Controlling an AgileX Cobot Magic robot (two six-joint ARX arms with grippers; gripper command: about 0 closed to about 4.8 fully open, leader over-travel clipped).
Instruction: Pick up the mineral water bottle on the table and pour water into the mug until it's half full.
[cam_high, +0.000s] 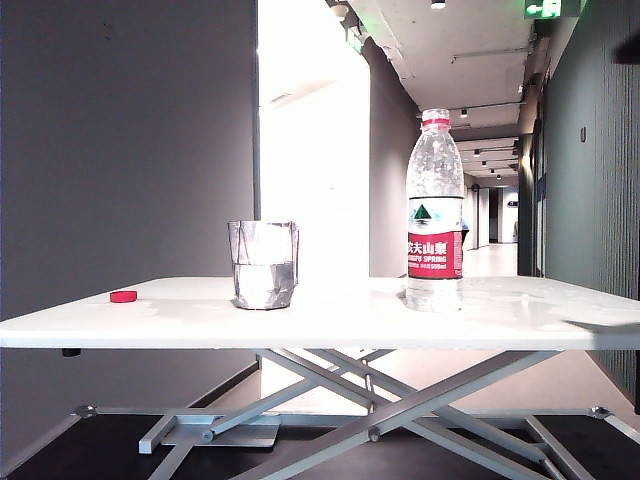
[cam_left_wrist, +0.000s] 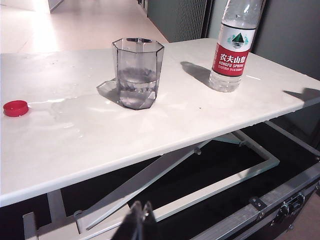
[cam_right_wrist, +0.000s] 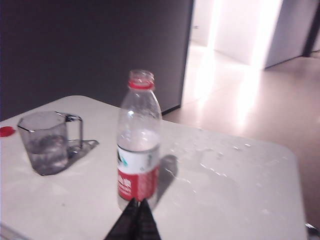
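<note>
Nearest, both grippers are seen only in their own wrist views. The left gripper (cam_left_wrist: 141, 220) is held low, near side of the table (cam_high: 330, 320), at about the level of its top; its dark fingertips are pressed together w/ nothing between them, so the jaws are closed on nothing. The right gripper (cam_right_wrist: 134, 222) is held just short of the mineral water bottle (cam_high: 435, 210), pointed at the bottle's base; its tips are likewise met in a point, jaws closed and empty, and no contact w/ the bottle can be made out. Neither gripper is seen in the exterior view.

On the white tabletop, wet patches and droplets are scattered, esp. on the bare stretch beside the bottle. A small red cap (cam_high: 123, 296) is left lying flat toward the left edge, well apart from the rest. The mug (cam_high: 264, 264) is set upright left of centre; it is a clear faceted vessel, and a handle is shown on it in the right wrist view. Water (cam_left_wrist: 136, 76) is held in the mug, approx. to its middle. The bottle is stood upright to the right of the mug, apart from it, uncapped, red neck ring showing, red-and-white label facing the near side. Its water level can't be told for certain.

Beyond the table, a long corridor (cam_high: 490, 230) w/ ceiling lights is seen at far right, and a brightly lit opening at centre.
</note>
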